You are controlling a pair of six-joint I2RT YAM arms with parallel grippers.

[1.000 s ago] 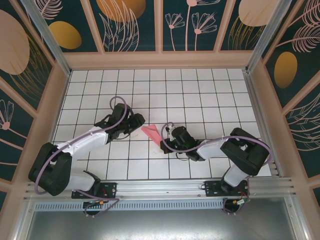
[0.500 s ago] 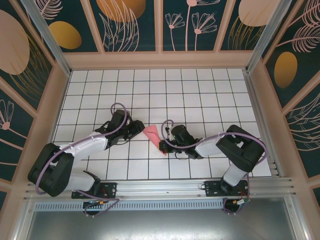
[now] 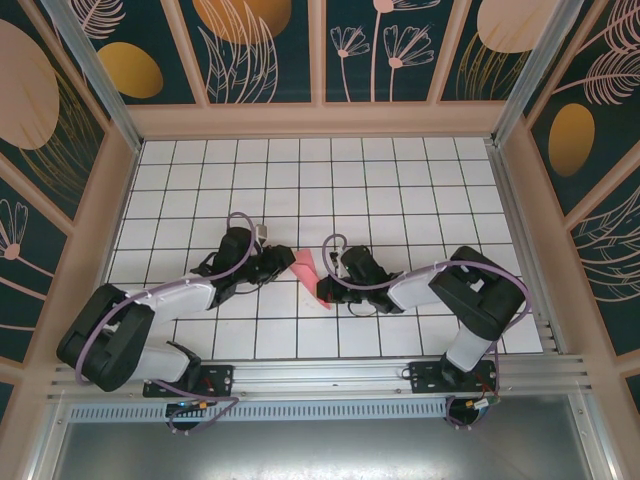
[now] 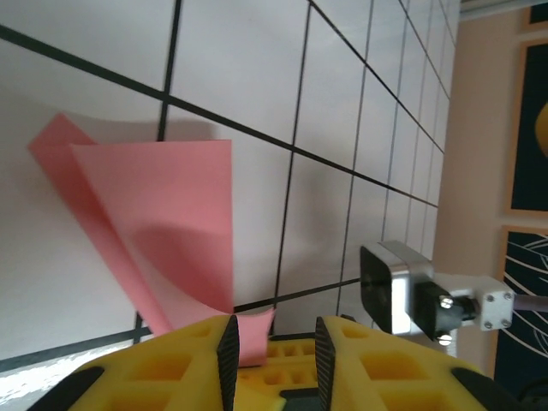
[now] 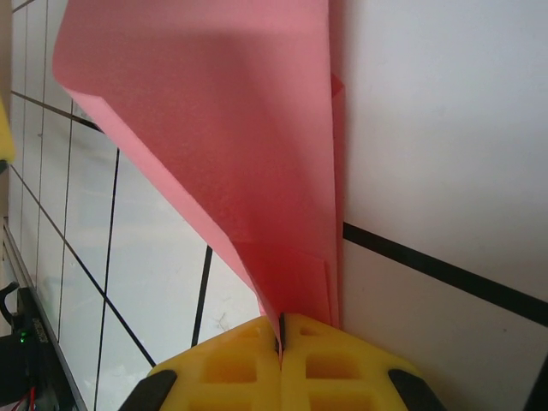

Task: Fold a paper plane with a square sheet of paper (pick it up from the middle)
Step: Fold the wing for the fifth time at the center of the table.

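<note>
One thin sheet of paper (image 3: 305,268), creased into a wedge, sits on the table (image 3: 300,190). It looks light, limp and tearable, and is best pinched at its folded edges. The right gripper (image 5: 281,341) clamps its tip, and the left gripper (image 4: 274,364) hovers near the paper, jaws apart.

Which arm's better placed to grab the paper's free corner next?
Left, probably. The left claw is open and hovers near the pink paper; the right claw is shut on the paper, anchoring it.
</note>
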